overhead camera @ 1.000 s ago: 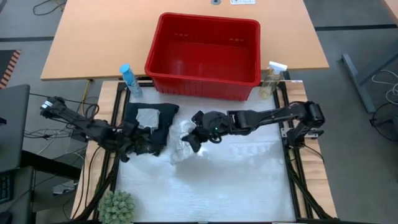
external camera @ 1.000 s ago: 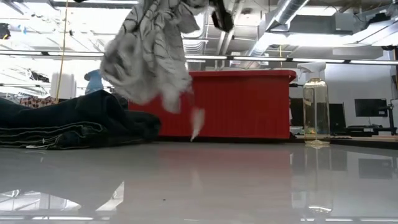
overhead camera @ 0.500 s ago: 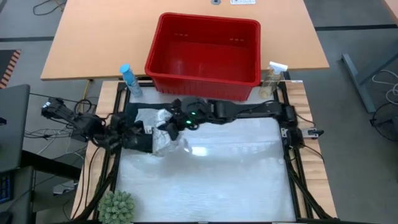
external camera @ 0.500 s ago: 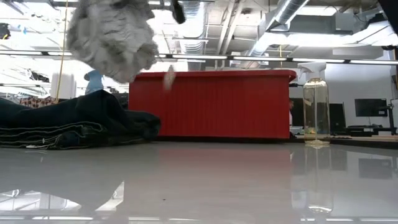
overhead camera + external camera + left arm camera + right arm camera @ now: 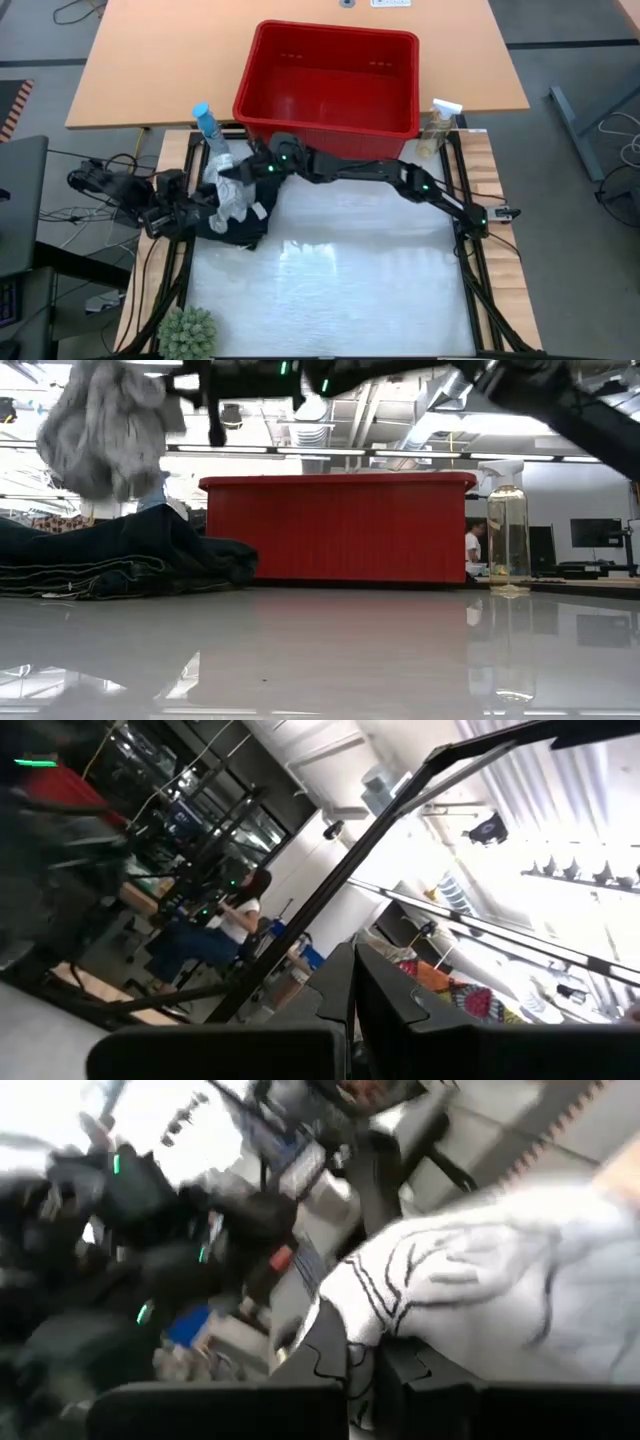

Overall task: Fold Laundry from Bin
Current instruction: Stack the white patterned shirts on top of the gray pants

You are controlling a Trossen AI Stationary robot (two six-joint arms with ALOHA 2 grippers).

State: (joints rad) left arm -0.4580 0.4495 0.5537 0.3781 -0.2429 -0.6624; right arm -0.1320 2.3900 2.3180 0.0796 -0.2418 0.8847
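The right jaws [image 5: 243,178] gripped the bunched white leaf-print cloth [image 5: 226,187] above folded dark navy trousers [image 5: 110,555]; the left jaws [image 5: 208,212] were closed, empty.

Even overhead light in high view, soft shadows. Low view backlit by ceiling strips; glossy table [image 5: 330,660] mirrors them. Right wrist view heavily motion-blurred around white cloth [image 5: 470,1290]. Left wrist view overexposed above the closed fingers [image 5: 420,1030].
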